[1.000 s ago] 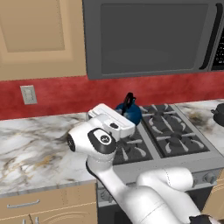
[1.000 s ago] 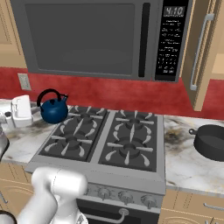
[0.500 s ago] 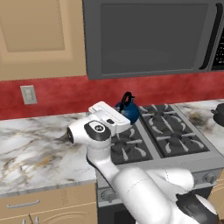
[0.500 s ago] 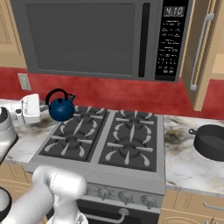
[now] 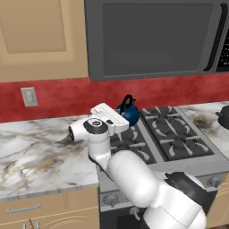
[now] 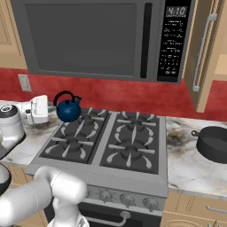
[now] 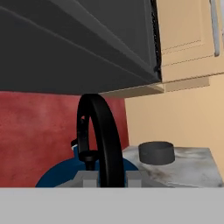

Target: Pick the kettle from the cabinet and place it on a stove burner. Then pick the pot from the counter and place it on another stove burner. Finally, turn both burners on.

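The blue kettle [image 5: 130,113] [image 6: 68,110] hangs at the back left corner of the grey stove [image 6: 133,170], at the edge of the rear left burner [image 6: 88,123]. My gripper [image 5: 122,112] [image 6: 53,105] [image 7: 107,177] comes in from the left and is shut on the kettle's black arched handle [image 7: 99,131]. The dark pot [image 6: 215,142] [image 5: 224,117] [image 7: 156,152] sits on the marble counter [image 6: 190,166] right of the stove. The tan cabinet [image 6: 200,66] with a silver bar handle hangs above the pot.
A dark microwave [image 6: 102,40] hangs low over the stove, close above the kettle. The red back wall [image 5: 58,96] carries a white outlet [image 5: 29,96]. Marble counter [image 5: 36,156] stretches to the left of the stove. Knobs [image 6: 126,199] line the stove front.
The hand has carried the kettle to the right, from over the counter to the stove's back left corner. The pot has stayed put.
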Robot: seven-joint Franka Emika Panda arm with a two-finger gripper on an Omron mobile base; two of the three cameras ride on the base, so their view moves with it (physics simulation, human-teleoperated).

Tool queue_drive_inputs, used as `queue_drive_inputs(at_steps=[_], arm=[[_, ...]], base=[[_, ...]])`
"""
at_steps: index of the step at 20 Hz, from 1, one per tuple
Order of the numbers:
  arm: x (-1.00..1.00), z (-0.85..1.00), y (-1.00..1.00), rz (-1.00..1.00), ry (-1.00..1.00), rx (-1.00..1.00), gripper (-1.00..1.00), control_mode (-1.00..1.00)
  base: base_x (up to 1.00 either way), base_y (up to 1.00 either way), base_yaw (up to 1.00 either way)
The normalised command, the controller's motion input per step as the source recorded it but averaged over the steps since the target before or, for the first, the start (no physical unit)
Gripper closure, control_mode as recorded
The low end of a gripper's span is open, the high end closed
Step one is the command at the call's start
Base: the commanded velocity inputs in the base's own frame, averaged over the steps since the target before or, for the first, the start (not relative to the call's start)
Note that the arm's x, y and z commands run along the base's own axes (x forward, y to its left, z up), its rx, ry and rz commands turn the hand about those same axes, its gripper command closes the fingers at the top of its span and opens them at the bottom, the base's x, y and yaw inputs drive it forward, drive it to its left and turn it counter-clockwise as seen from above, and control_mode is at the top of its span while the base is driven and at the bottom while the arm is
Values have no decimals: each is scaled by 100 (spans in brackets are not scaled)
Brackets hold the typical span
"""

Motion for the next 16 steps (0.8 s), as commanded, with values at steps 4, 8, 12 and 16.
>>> queue_drive_inputs(at_steps=[4, 8, 12, 16], arm=[[40, -29, 0, -4, 0, 0, 100, -100], [39, -25, 0, -4, 0, 0, 100, -100], [34, -22, 0, -3, 0, 0, 100, -100], [33, -21, 0, -2, 0, 0, 100, -100]], base=[[0, 0, 0], [0, 0, 0], [0, 0, 0], [0, 0, 0]])
